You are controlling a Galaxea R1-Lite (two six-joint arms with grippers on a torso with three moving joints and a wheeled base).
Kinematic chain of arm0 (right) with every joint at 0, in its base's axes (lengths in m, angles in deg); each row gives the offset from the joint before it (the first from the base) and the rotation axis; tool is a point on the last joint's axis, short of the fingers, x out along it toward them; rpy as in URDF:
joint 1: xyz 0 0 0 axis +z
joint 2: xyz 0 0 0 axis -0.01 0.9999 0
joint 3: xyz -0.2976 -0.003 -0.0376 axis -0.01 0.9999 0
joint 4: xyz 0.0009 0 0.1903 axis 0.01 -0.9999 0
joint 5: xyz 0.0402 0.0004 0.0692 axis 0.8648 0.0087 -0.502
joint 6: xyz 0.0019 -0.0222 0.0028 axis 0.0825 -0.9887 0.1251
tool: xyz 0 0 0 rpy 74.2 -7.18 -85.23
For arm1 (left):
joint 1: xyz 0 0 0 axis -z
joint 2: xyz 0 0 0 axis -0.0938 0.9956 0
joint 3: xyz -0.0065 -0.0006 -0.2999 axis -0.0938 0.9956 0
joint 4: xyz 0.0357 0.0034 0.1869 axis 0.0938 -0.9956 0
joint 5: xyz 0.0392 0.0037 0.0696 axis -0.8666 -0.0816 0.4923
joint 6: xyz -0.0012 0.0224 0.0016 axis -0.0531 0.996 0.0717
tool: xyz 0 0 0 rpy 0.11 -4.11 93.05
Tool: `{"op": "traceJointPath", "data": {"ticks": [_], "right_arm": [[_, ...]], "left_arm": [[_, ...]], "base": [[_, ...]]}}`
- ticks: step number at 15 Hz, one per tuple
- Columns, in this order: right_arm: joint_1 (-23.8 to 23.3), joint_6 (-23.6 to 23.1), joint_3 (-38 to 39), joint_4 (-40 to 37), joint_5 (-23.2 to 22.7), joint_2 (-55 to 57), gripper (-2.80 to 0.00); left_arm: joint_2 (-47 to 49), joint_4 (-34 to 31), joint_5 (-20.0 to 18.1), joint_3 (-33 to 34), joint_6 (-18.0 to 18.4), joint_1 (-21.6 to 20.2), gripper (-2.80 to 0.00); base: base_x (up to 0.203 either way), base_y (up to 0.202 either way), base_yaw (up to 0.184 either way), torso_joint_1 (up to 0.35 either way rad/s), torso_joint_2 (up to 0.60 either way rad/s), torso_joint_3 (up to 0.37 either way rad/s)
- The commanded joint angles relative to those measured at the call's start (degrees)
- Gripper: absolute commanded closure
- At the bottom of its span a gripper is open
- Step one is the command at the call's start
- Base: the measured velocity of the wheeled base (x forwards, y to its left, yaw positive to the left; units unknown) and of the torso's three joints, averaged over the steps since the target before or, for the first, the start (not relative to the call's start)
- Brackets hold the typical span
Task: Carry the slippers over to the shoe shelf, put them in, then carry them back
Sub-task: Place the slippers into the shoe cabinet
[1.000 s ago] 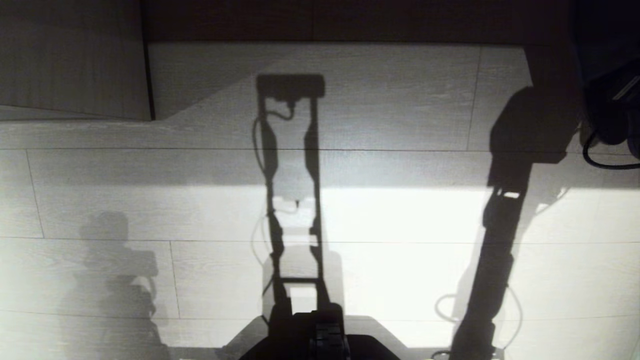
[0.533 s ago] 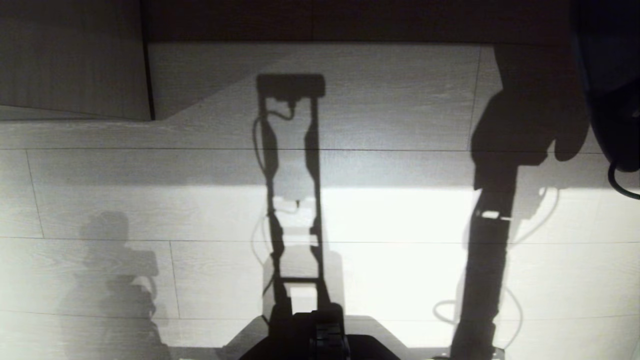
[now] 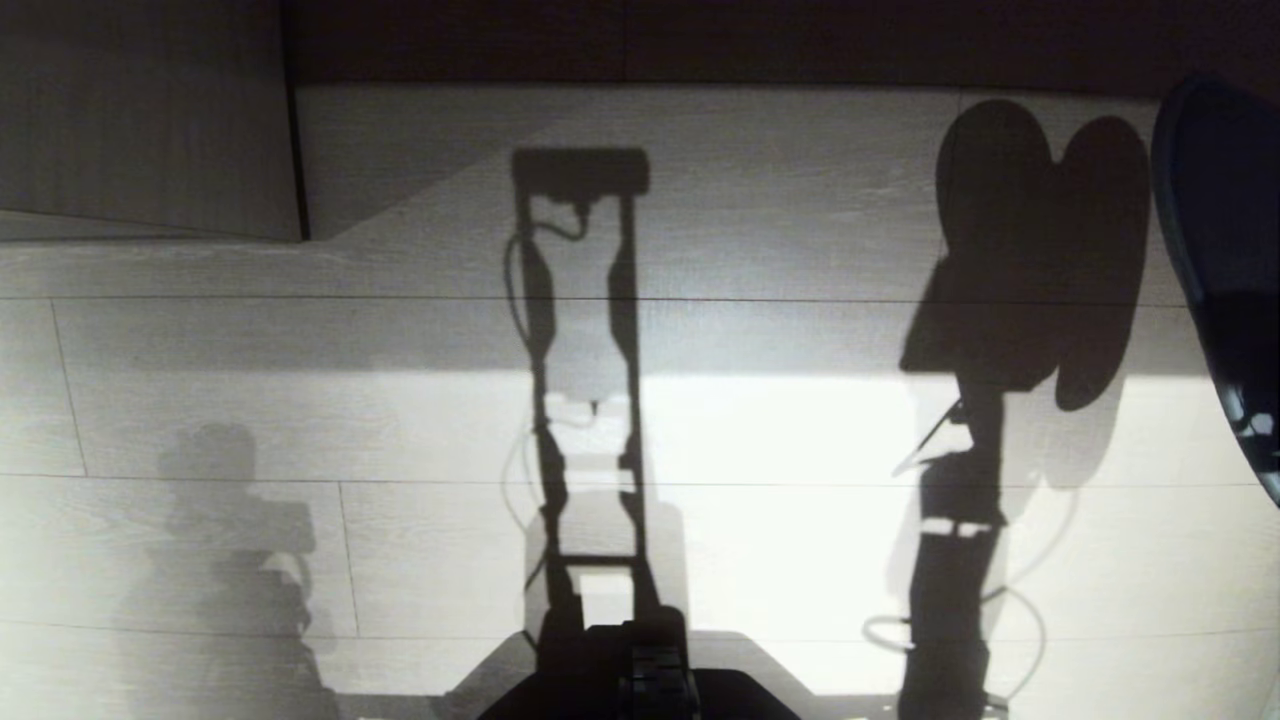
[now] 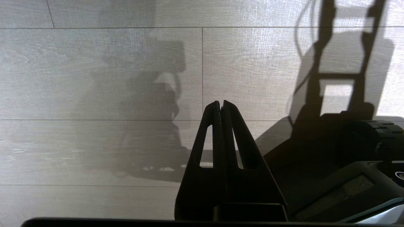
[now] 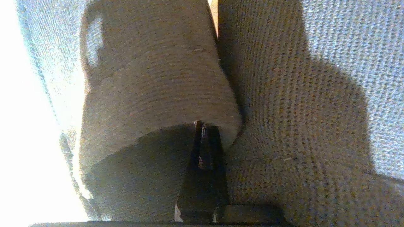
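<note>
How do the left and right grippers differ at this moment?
The left gripper is shut on nothing, while the right gripper is shut on the slippers. The left gripper hangs over bare floor with only shadows beneath it; the right gripper's wrist view is filled with grey fabric. Shared: both have dark jaws pressed together.

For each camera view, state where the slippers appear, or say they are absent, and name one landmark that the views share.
Head view: the slippers hang dark at the right edge, their paired shadow on the floor beside them.
Left wrist view: not in it.
Right wrist view: the slippers fill the frame, the right gripper shut on them.
Shared landmark: the pale plank floor, also in the left wrist view.
</note>
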Motion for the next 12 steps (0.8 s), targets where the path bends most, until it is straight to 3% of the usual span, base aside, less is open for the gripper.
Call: {"op": "traceJointPath", "data": {"ticks": [1,6,12], "right_arm": [[0.2,-0.7,6.9,-1.8,0.4,-10.3,0.0],[3.3,-3.7,18.4,-12.3,3.9,-28.5,0.0],[11.1,-8.7,26.8,-28.5,9.4,-45.4,0.0]], "left_arm": [[0.0,0.0,0.0,0.0,0.0,0.0,0.0],[0.0,0.0,0.0,0.0,0.0,0.0,0.0],[0.0,0.0,0.0,0.0,0.0,0.0,0.0]], "base": [[0.0,0.0,0.0,0.0,0.0,0.0],[0.0,0.0,0.0,0.0,0.0,0.0],[0.0,0.0,0.0,0.0,0.0,0.0]]}}
